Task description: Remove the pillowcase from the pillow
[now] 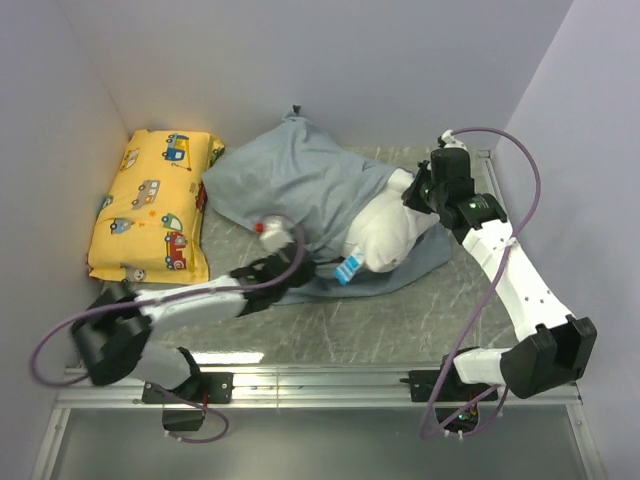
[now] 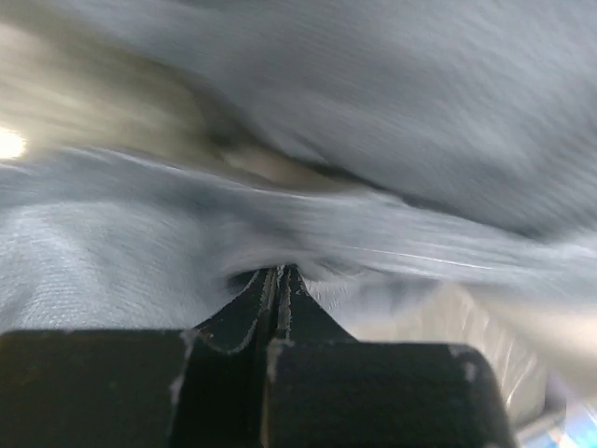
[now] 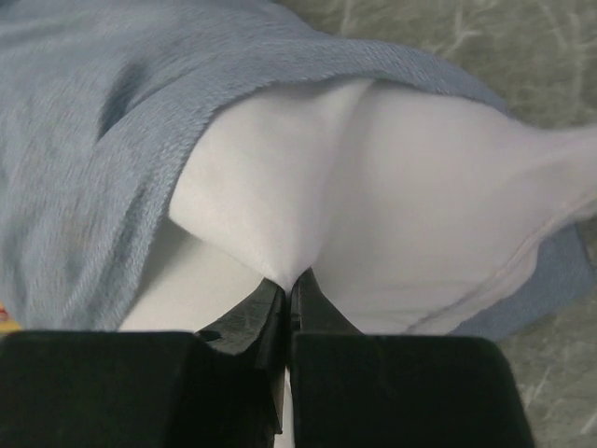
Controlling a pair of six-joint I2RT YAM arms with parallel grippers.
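Note:
The blue-grey pillowcase (image 1: 295, 185) lies bunched over the middle of the table, its open end toward the right. The white pillow (image 1: 390, 232) sticks out of that opening. My right gripper (image 1: 412, 192) is shut on a pinch of the pillow's white fabric (image 3: 308, 215), with the pillowcase edge (image 3: 103, 168) beside it on the left. My left gripper (image 1: 300, 268) is shut on the pillowcase's near edge (image 2: 187, 252); the left wrist view is blurred and filled with grey cloth.
A yellow vehicle-print pillow (image 1: 155, 205) lies at the far left against the wall. A blue and white tag (image 1: 350, 268) hangs at the pillow's near corner. Walls close in at the back and both sides. The marbled tabletop (image 1: 400, 330) shows in front.

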